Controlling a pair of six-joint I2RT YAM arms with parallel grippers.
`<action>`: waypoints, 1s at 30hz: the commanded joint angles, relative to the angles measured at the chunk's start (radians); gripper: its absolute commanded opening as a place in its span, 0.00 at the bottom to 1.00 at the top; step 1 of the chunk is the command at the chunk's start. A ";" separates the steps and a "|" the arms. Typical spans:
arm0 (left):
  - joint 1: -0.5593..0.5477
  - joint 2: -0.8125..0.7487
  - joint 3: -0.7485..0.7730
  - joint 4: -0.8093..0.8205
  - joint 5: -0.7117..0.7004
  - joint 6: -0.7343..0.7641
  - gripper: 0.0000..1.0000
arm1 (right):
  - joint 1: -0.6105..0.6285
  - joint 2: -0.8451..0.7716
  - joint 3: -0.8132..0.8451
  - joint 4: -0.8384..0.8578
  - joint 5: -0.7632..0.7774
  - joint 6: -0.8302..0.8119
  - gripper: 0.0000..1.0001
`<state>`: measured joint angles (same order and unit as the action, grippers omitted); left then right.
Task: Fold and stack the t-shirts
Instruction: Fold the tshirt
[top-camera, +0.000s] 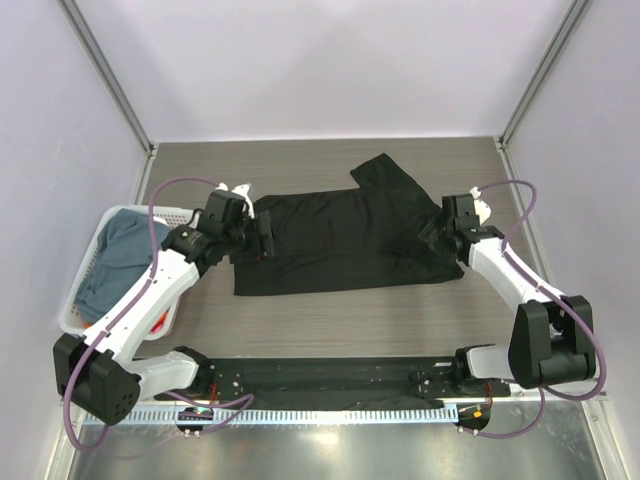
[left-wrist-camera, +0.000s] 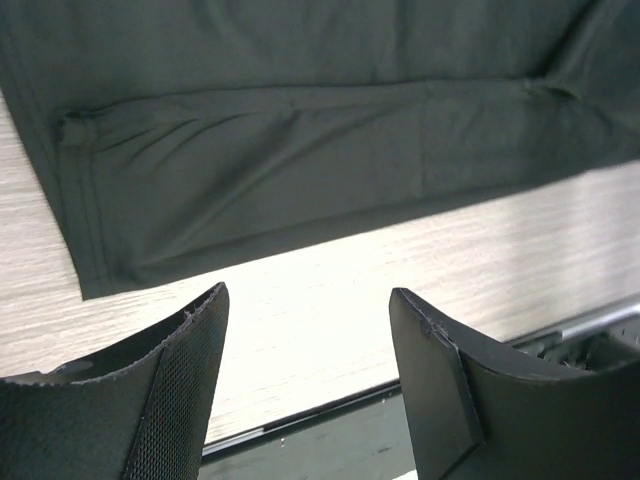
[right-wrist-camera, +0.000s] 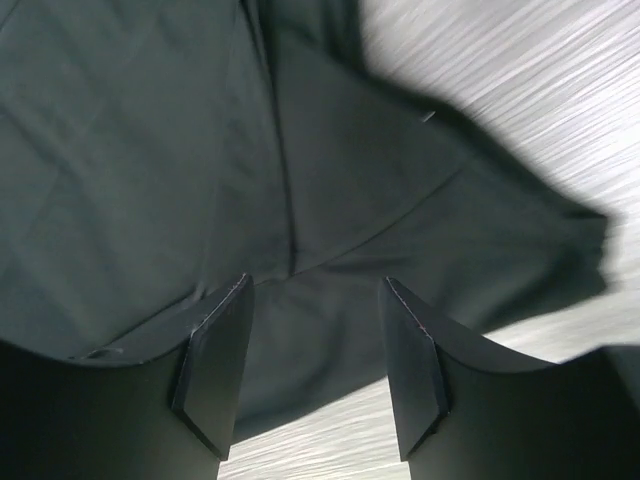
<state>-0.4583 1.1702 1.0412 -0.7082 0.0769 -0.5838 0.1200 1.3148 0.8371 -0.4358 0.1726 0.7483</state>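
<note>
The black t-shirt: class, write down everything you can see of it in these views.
The black t-shirt is plain, soft, matte cloth, lying flat on the wood-grain table, folded into a rough rectangle with layers overlapping. One sleeve sticks out at its far right corner; a stitched hem runs along its left end. Light creases cross it. The left pincer and right pincer stand open at its ends, gripping nothing.
</note>
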 joint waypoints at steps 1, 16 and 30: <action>-0.002 0.016 -0.003 0.033 0.109 0.062 0.66 | 0.017 0.026 -0.029 0.147 -0.102 0.150 0.59; -0.002 0.049 -0.003 0.001 0.107 0.082 0.66 | 0.095 0.184 -0.050 0.266 -0.050 0.273 0.53; -0.002 0.025 0.010 -0.017 0.063 0.062 0.66 | 0.132 0.227 -0.032 0.331 -0.013 0.286 0.45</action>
<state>-0.4583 1.2213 1.0187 -0.7170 0.1493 -0.5232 0.2401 1.5330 0.7738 -0.1818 0.1234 1.0168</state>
